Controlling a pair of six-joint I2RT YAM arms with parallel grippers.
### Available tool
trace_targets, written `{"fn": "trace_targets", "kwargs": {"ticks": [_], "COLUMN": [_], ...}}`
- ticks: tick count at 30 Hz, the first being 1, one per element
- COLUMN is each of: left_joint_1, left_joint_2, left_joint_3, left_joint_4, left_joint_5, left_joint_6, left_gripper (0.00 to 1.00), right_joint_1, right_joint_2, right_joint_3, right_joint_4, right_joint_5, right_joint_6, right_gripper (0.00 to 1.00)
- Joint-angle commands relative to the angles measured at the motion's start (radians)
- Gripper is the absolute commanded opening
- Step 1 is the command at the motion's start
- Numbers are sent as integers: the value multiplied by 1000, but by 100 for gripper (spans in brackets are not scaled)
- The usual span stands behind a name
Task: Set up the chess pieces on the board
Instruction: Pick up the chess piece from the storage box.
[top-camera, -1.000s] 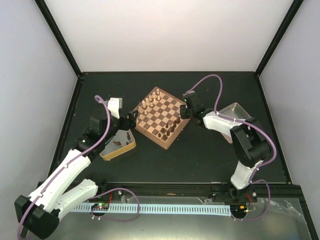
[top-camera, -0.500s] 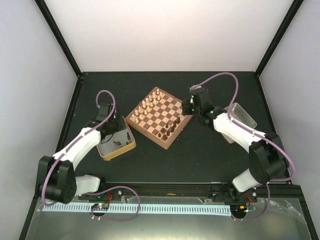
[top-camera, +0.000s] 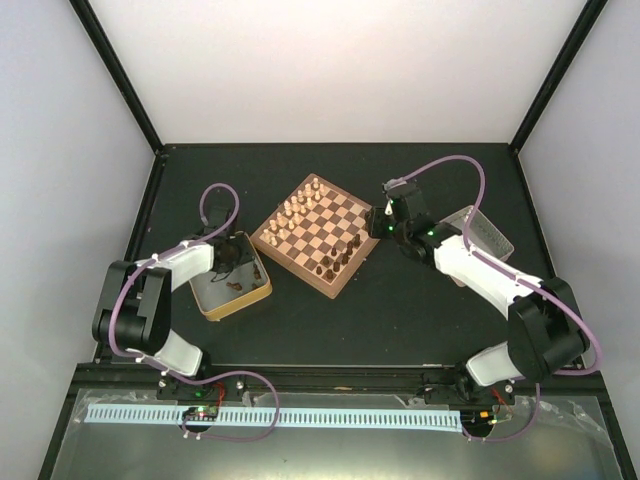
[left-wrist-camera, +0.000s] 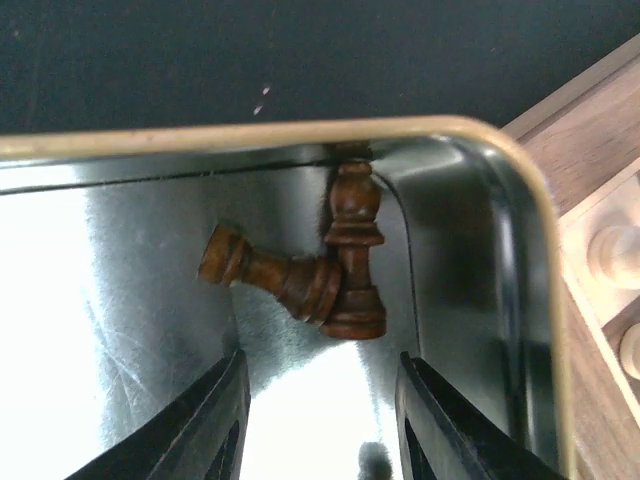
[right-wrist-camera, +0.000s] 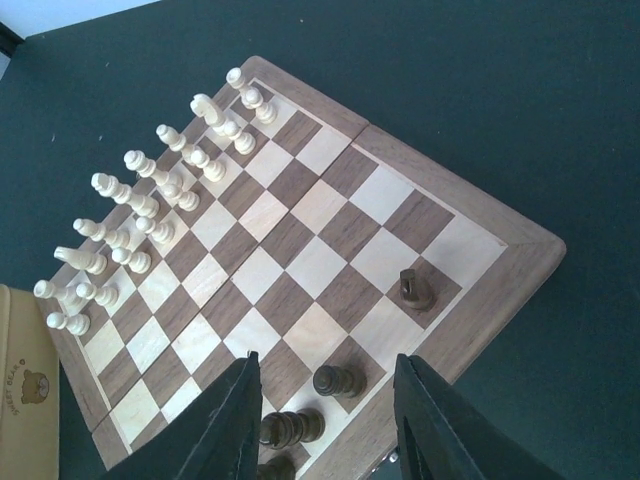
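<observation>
The tray (left-wrist-camera: 130, 260) is polished metal, mirror-bright and finely scratched, with a matt cream rim. Toward its 1 o'clock corner lie two chess pieces (left-wrist-camera: 345, 270) of dark turned wood with a soft sheen. The board (right-wrist-camera: 520, 250) is smooth, satin-finished wood, and the table (right-wrist-camera: 470, 90) around it is matt black.

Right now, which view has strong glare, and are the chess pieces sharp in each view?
Left wrist: strong white glare on the metal tray floor, lower left; the two dark pieces are sharp. Right wrist: even light, no glare, board and pieces sharp. Top external: evenly lit, but pieces too small for detail.
</observation>
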Motion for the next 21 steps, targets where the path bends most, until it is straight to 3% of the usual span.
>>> {"fn": "trace_targets", "kwargs": {"ticks": [1,10,18,21], "left_joint_1": [5,4,4,4], "left_joint_2": [13,61,91,103], "left_joint_3": [34,50,69,80], "left_joint_4": [77,114,94,82], "left_joint_5": [8,-37,-89,-93], "left_joint_6": [28,23,7,3], "left_gripper": [43,33,35,31], "right_joint_1": [0,0,0,0], "right_joint_2": [-19,-11,-11,-14], "right_joint_3": [-22,-22,-25,-27], "right_joint_4": [30,35,40,41], "right_joint_5": [-30,-54,-62,-68], "right_joint_6": [26,37,41,46], "right_gripper": [37,33,32,32]}}
